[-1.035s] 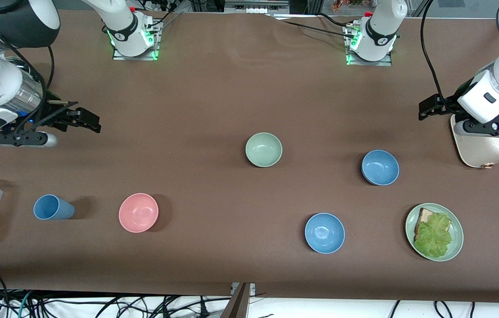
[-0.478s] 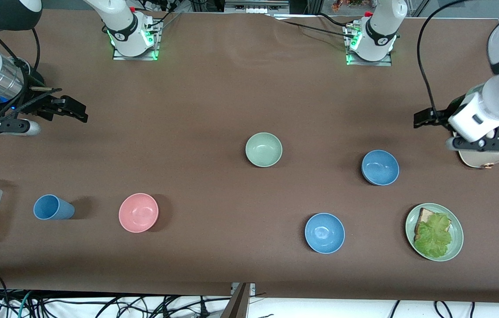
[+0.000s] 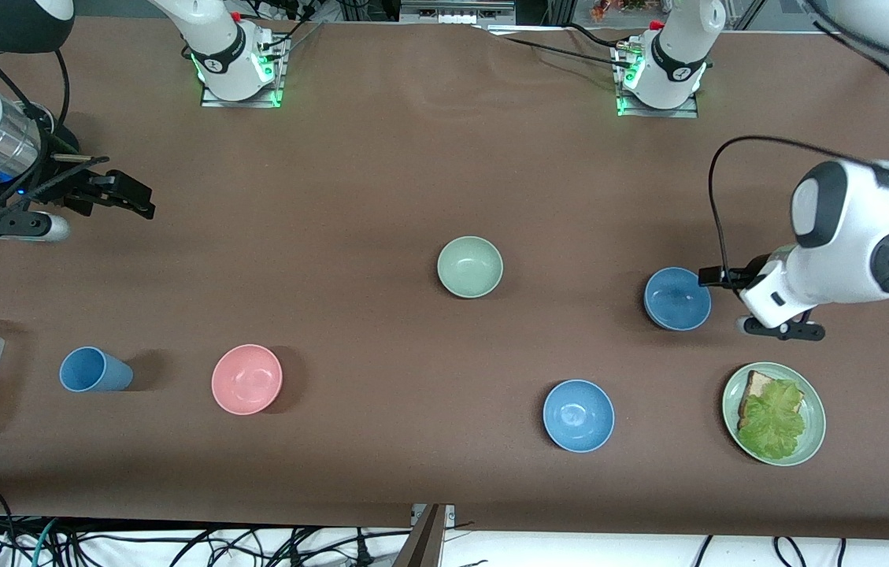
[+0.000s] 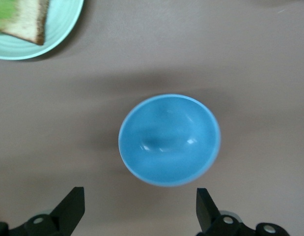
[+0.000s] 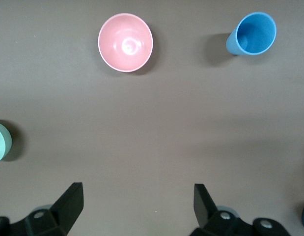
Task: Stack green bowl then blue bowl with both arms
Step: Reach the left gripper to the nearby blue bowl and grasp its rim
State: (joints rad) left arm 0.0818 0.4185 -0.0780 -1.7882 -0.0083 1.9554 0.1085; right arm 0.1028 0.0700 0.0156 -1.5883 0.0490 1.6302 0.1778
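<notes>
The green bowl stands upright near the middle of the bench, a small round bowl of pale sage green, plain and matte, with nothing in it; in the right wrist view only a sliver of it shows at the picture's edge. A blue bowl of the same size, mid-blue with a faint sheen inside, sits toward the left arm's end of the bench, about as far from the front edge as the green one; a second blue bowl like it lies nearer the front edge, between the two and well apart from both. The left tool hangs just beside the first blue bowl, on the side toward the left arm's end; in its wrist view its fingers stand wide apart with the bowl lying clear ahead of them, touching neither. The right tool waits over bare bench near the right arm's end, its fingers also spread apart and holding nothing; a pink bowl and a blue cup lie nearer the front edge.
</notes>
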